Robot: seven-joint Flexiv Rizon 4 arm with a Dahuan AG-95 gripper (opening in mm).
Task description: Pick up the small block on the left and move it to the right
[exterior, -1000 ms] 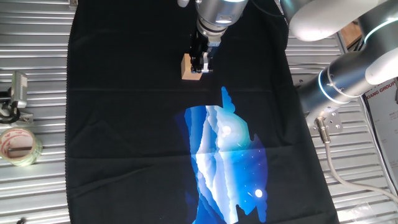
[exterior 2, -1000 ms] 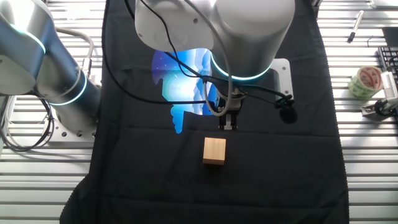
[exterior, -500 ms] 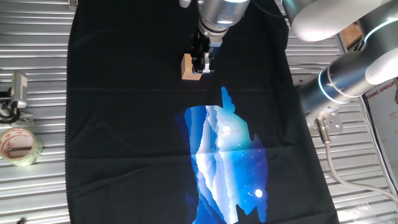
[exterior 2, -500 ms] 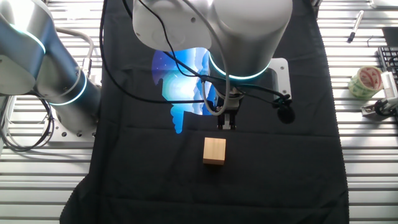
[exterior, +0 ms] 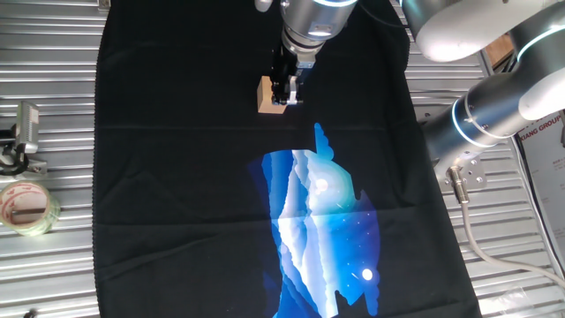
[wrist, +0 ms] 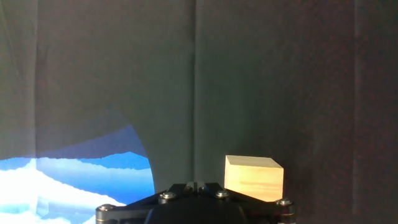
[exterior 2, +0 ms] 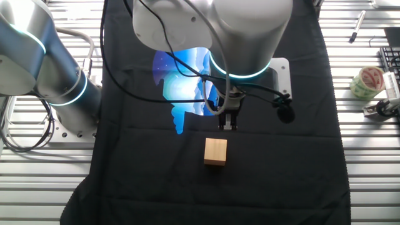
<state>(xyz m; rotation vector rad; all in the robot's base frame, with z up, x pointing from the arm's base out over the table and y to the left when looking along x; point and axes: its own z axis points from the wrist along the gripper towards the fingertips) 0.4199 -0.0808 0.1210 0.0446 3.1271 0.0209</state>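
The small block (exterior: 269,97) is a light-tan wooden cube lying on the black cloth (exterior: 177,177). It also shows in the other fixed view (exterior 2: 215,152) and at the lower right of the hand view (wrist: 254,177). My gripper (exterior: 288,91) hangs just beside the block, on the side toward the blue print, with its tips above the cloth. In the other fixed view my gripper (exterior 2: 228,123) is clearly apart from the block. Its fingers (wrist: 198,185) are pressed together and hold nothing.
A blue mountain print (exterior: 318,221) covers part of the cloth. A roll of clear tape (exterior: 25,206) and a metal clip (exterior: 22,132) lie on the slatted metal table beside the cloth. The arm's base (exterior: 494,106) stands at the other side.
My gripper has not moved. The block has not moved.
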